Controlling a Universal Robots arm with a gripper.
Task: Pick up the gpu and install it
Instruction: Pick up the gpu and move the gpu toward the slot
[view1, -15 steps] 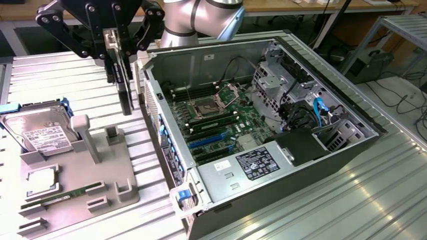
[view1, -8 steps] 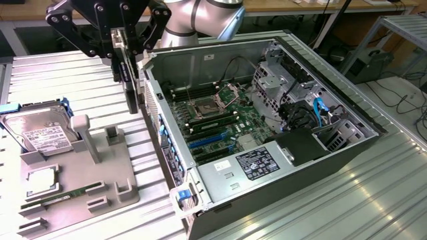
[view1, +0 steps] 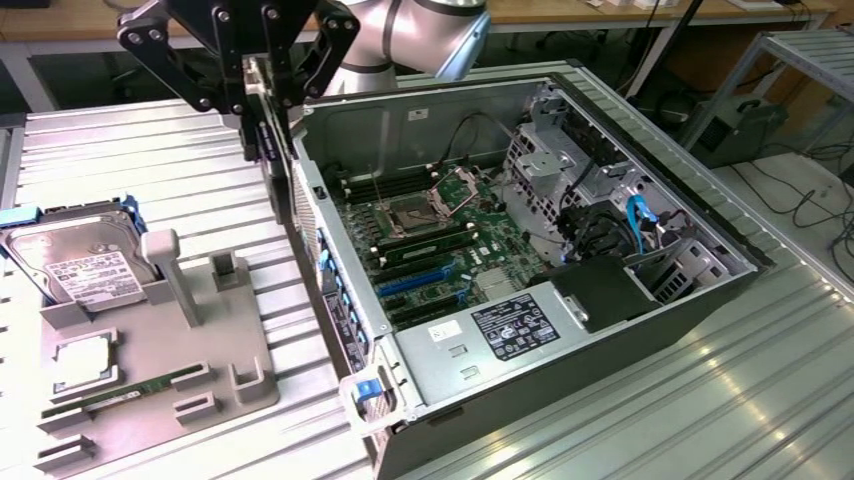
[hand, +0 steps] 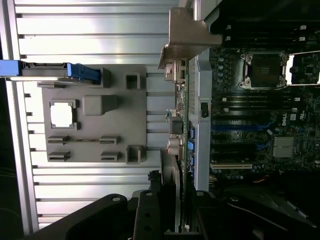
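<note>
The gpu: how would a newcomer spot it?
Find the open computer case. At its wall on the exterior view's left, the gripper holds the gpu, hanging edge-on. Unlike the hard drive on the grey holder, it is a thin dark card held in the air.

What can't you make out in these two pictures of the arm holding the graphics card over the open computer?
- Graphics card face: it is edge-on in both views, so its flat side is hidden.
- Gripper: its upper part is cut off by the exterior view's top edge.
- Hard drive label: the print is too small to read in the exterior view.
</note>
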